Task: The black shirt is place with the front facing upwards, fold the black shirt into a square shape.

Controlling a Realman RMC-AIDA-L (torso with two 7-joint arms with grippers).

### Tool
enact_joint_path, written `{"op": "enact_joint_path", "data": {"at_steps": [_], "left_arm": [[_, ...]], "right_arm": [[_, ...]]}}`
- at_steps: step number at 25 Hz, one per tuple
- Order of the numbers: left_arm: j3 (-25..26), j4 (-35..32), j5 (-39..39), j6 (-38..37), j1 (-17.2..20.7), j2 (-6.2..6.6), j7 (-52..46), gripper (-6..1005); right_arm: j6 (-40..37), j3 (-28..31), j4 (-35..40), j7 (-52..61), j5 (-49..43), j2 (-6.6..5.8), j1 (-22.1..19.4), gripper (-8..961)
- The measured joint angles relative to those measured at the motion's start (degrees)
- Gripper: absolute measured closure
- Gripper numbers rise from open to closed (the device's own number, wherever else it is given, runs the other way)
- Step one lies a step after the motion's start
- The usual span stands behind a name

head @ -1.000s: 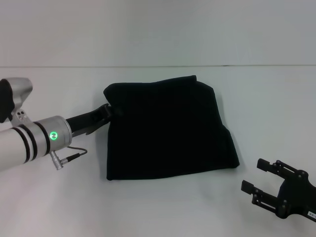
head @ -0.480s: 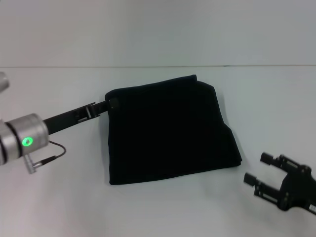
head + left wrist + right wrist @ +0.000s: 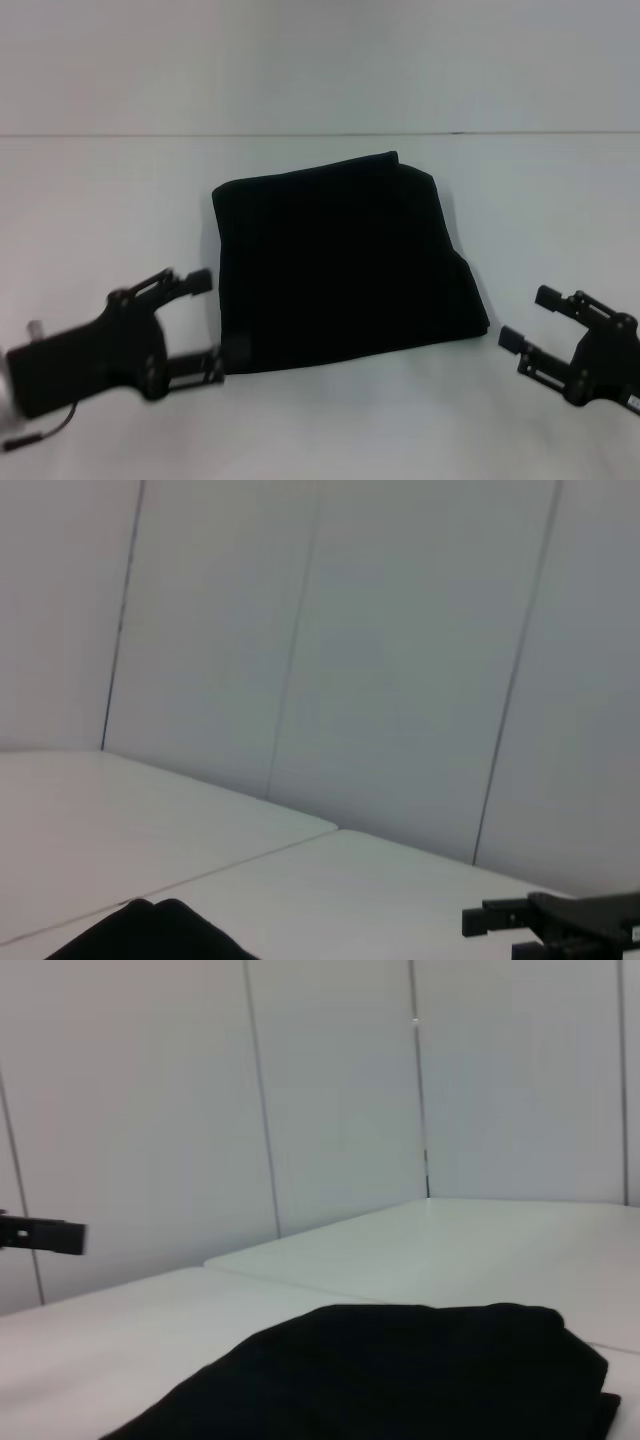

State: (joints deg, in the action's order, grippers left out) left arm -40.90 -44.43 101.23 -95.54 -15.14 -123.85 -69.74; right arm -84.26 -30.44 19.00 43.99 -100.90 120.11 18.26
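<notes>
Left tool (image 3: pixel 205 325): raised above the near left of the counter (image 3: pixel 90 200), just beside the shirt's near left corner. Its two fingers stand apart, one above the other in the head view, and nothing lies between them. The lower finger (image 3: pixel 205 365) reaches right up to the cloth's edge in that view, but does not touch the cloth.

Shirt (image 3: pixel 345 265): lies flat mid-counter as a compact black block, roughly square, a little wider at the near edge than the far one. No sleeves, lettering or label show, only plain black cloth. The right edge steps out partway down, where the layers do not quite line up. In the right wrist view the shirt (image 3: pixel 400 1375) shows as a low, rounded, stacked mound; in the left wrist view only a dark corner of it (image 3: pixel 150 935) peeks in.

Right tool (image 3: pixel 540 320): at the near right of the counter, near the shirt's near right corner but apart from it, fingers spread and empty. It also shows far off in the left wrist view (image 3: pixel 560 925).

Step in hand: by the look of it the folding itself is done, and both arms sit clear of the cloth at the release-and-retreat stage.

Next move: likely little more than pulling both arms away without snagging the near edge. If a neater square is wanted, the stepped right edge calls for a light nudge inward from the right tool.
</notes>
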Motion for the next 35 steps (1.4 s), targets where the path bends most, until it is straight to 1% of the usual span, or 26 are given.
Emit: {"op": "enact_joint_path", "data": {"at_steps": [3,5,8,13,27,35], "left_arm": [[0.2,0.3,0.3,-1.7,3.7,-0.11,5.5,52],[0.5,1.1,1.9,-1.3,6.0,-0.14,6.6,52],[1.4,2.3,4.0,-0.5,6.5,-0.04,6.7,52],[4.4,5.2,6.8,1.3,6.4,0.08,7.0,53],[4.3,6.2,9.4,2.3,4.6,0.17,7.1,52],[4.6,6.2,10.1,5.3,4.3,0.28,7.0,52]], "right_arm": [[-0.1,-0.1,-1.2,-3.0,-1.4,0.02,-0.5,179],[0.0,-0.1,-1.8,-4.2,-2.4,-0.09,-1.1,179],[0.1,0.1,-1.9,-5.0,-3.5,-0.13,-2.5,179],[0.2,0.4,-1.9,-5.3,-3.7,-0.18,-3.8,179],[0.9,0.5,-2.0,-5.4,-3.7,-0.04,-3.5,178],[1.5,0.2,-2.2,-5.4,-3.7,0.03,-2.5,179]]}}
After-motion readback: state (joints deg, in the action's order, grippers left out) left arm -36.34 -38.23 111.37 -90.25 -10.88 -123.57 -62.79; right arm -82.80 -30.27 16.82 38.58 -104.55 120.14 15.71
